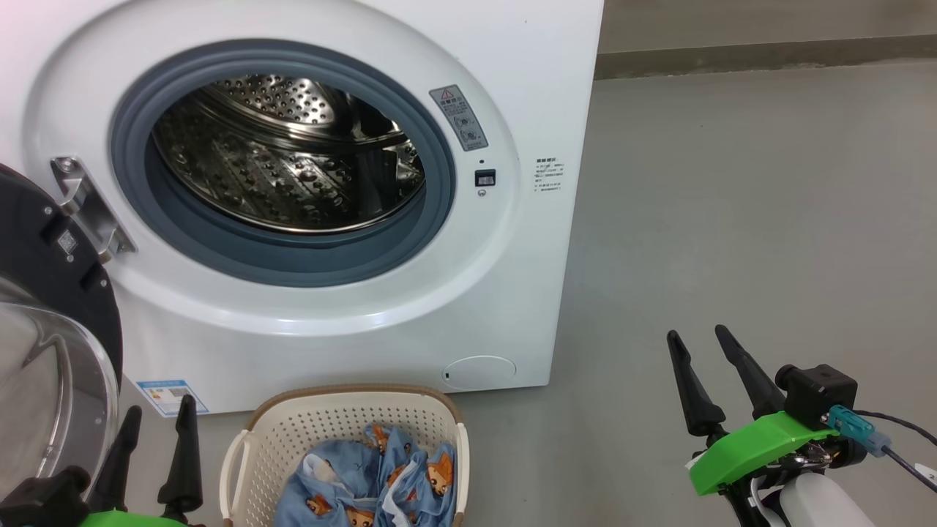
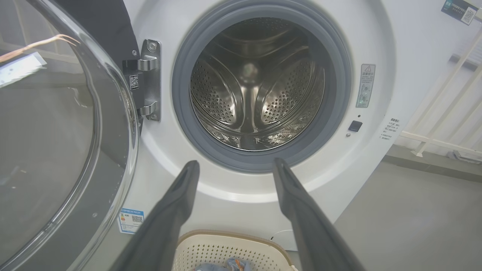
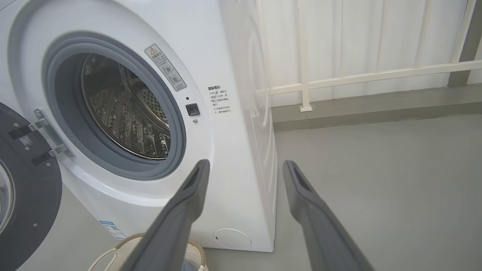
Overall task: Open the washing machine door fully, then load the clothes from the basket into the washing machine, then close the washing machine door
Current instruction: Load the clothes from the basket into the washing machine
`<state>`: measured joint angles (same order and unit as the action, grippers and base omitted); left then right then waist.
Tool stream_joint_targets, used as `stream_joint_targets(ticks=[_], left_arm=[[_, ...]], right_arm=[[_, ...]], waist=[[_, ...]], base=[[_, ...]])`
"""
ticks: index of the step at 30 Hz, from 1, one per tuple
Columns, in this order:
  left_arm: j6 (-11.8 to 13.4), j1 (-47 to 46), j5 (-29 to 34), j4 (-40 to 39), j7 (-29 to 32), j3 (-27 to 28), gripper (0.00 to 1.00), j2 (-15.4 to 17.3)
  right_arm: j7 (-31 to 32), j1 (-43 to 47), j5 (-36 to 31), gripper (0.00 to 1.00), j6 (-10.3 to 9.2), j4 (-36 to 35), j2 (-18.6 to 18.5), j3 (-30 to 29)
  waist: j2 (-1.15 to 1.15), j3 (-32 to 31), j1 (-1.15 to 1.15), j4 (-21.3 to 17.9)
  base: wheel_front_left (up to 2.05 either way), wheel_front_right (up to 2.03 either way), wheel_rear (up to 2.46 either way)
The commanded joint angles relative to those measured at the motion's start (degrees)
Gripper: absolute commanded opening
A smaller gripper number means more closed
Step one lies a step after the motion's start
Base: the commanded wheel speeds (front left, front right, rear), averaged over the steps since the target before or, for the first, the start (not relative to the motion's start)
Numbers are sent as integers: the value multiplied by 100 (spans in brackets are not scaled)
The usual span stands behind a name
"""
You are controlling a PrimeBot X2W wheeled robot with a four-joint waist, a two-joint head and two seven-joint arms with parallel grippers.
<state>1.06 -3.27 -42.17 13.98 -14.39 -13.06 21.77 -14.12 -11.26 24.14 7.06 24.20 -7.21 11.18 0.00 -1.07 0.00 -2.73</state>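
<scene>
The big white front-loading washing machine stood with its round glossy black door swung wide to the left. The soft light-blue, animal-printed clothes lay in the small cream perforated plastic basket on the grey floor just before it. The left gripper, beside the basket, and the right gripper, farther right over the floor, both had fingers spread, holding nothing.

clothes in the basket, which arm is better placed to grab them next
Left. The left pincer, open, sits just beside the basket holding the clothes; the right pincer, also open, is farther off over the floor.
</scene>
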Motion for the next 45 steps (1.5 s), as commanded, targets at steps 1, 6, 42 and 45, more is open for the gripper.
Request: stream_joint_targets(ticks=[1, 6, 42, 45], left_arm=[[4, -222, 76, -102, -61, 230, 100, 114], [11, -212, 89, -116, -61, 231, 100, 111], [-168, -763, 185, 399, 178, 68, 100, 417], [-295, -927, 158, 613, 247, 25, 100, 460]], right_arm=[[-6, -135, -13, 100, 43, -155, -6, 133], [-6, -137, -3, 100, 43, -157, -13, 142], [-74, -414, -399, 100, 43, -264, 389, -125], [-80, -480, -449, 100, 43, -301, 417, -154]], waist=[[0, 0, 0, 1], [0, 11, 0, 4], [0, 1523, 0, -450], [0, 1759, 0, -521]], base=[[0, 0, 0], [0, 0, 0], [0, 0, 0], [0, 0, 0]])
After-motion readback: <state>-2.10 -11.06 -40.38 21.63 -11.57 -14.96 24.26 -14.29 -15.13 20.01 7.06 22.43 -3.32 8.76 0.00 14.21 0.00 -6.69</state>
